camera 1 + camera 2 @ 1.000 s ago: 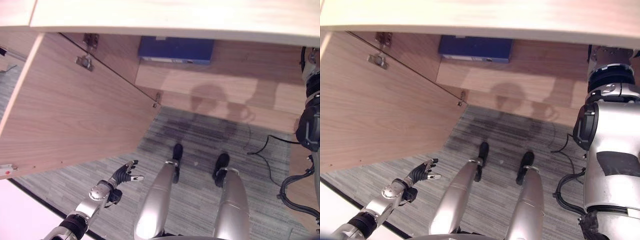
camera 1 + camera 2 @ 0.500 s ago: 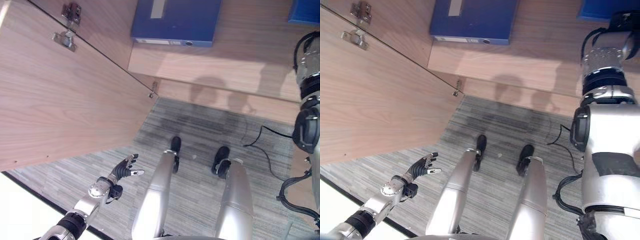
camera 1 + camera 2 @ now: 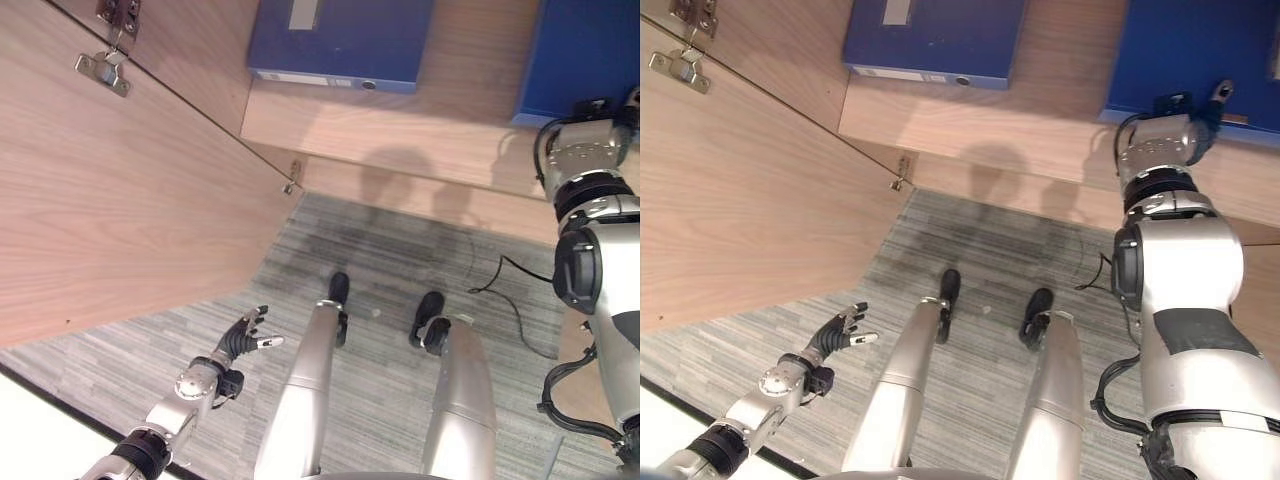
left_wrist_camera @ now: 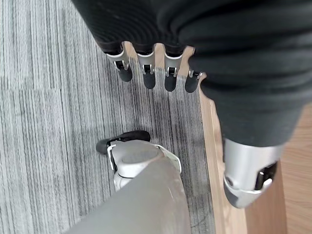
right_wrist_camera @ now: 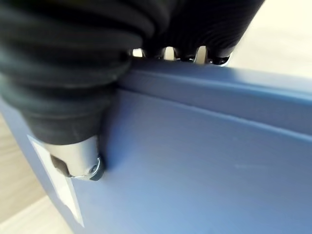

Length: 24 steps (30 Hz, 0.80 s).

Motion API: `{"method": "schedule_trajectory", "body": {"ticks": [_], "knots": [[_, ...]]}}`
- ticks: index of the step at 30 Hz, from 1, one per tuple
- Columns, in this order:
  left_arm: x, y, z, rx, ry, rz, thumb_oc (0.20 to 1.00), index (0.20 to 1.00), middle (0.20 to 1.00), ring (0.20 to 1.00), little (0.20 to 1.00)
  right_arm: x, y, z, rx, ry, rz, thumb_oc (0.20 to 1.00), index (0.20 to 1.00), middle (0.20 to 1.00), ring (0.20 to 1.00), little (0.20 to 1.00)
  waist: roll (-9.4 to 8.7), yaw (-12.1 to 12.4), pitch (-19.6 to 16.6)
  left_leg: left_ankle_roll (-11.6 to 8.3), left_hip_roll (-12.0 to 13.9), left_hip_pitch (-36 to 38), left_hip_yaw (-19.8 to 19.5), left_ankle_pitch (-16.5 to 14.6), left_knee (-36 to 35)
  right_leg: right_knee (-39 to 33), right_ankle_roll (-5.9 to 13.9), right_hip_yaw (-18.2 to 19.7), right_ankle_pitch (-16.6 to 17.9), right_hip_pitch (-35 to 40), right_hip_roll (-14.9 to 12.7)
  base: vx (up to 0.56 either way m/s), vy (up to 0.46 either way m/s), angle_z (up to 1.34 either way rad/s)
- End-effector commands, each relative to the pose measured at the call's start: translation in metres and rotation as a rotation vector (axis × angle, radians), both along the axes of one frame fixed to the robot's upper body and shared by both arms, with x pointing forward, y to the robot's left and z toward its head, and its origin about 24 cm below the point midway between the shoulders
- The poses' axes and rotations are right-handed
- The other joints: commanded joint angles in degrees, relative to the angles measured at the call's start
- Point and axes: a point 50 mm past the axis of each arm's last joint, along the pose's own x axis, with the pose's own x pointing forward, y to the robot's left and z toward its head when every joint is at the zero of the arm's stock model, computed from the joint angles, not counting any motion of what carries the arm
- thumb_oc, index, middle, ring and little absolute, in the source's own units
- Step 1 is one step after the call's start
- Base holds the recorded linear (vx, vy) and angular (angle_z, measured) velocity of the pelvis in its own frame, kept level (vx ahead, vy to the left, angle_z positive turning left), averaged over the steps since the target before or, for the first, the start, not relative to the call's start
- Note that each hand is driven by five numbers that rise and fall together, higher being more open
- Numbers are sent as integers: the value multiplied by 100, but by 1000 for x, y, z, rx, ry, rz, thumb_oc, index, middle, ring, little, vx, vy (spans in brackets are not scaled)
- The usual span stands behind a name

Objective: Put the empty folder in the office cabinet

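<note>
Your left hand [image 3: 243, 341] hangs low over the grey carpet [image 3: 150, 350], fingers straight and spread, holding nothing. Your right hand [image 5: 73, 78] clamps the blue folder [image 3: 1200, 60] at the cabinet shelf's [image 3: 1060, 130] right end; its white label [image 5: 61, 195] is unreadable. A second folder [image 3: 935, 40] lies flat further left.

White labels on blue folders [image 3: 930, 40] appear blank; no legible text anywhere.
</note>
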Motion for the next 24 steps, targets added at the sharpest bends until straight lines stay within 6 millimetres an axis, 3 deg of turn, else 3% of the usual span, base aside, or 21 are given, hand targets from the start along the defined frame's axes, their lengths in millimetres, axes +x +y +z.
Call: {"method": "schedule_trajectory", "body": {"ticks": [1,10,18,19,24], "knots": [[1,23,9,97,-30,25,1000,1000,1000,1000,1000,-5,-7,34,-77,-48,-24,200,200,200,200,200,156,159,308,-21,289,359,-77,-793,-192,86,490,451,-1188,716,203,0,0,0],[-1,19,3,95,-7,18,1000,1000,1000,1000,1000,-6,-5,43,-162,10,-31,200,200,200,200,200,119,120,317,-19,296,433,-80,-697,-422,-71,503,413,-1119,783,229,0,0,0],[-5,21,1,89,13,10,1000,1000,1000,1000,1000,-18,-16,86,-249,-95,-45,200,200,200,200,200,70,160,236,-47,263,482,-87,-626,-595,-143,506,406,-1095,817,190,0,0,0],[-6,21,0,89,23,6,1000,1000,1000,1000,1000,-22,-18,99,-260,-133,-54,200,200,200,200,200,56,171,210,-50,257,487,-98,-611,-620,-150,509,405,-1083,819,187,0,0,0],[-5,18,-2,87,30,4,1000,1000,1000,1000,1000,-24,-15,107,-260,-170,-69,200,200,200,200,200,53,169,194,-44,258,515,-107,-585,-680,-185,506,412,-1080,856,189,0,0,0]]}}
